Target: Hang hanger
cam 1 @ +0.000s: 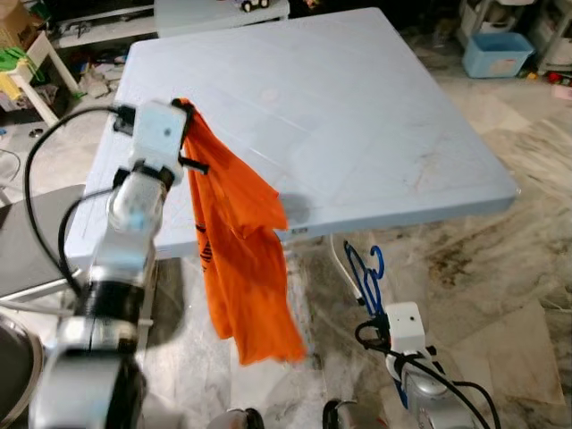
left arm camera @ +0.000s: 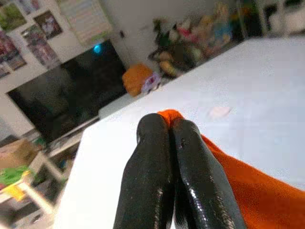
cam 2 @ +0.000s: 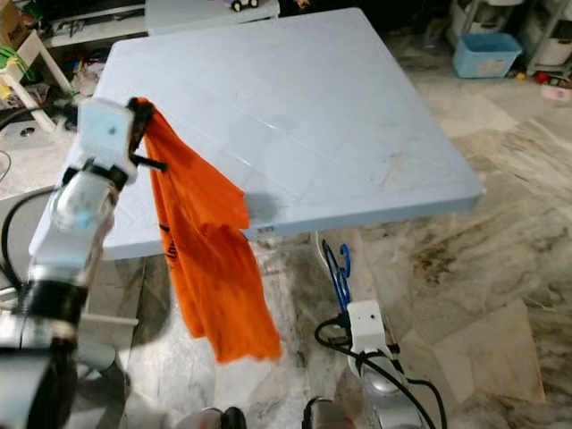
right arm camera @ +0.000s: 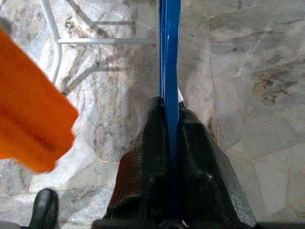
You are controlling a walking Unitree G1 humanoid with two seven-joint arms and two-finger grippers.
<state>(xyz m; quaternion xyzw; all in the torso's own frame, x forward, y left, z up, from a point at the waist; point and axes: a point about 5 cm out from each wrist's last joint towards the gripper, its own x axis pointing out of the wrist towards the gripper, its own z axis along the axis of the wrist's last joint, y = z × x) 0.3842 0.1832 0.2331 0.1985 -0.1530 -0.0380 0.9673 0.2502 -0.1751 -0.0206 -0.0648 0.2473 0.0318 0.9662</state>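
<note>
I had the left gripper [cam 1: 185, 112] raised at the upper left of the frame, over the near left corner of the table [cam 1: 357, 116], its fingers [left arm camera: 157, 157] clenched on an orange shirt [cam 1: 241, 250] that draped past the table edge. Low in the frame, the right gripper [right arm camera: 170, 114] pinched the blue hanger [cam 1: 366, 273] above the marble floor [cam 1: 500, 295].

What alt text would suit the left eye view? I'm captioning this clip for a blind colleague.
The robot's left gripper holds an orange shirt up by one edge, the cloth hanging past the edge of a pale blue table. Lower down, the right gripper holds a blue hanger above the marble floor.
</note>
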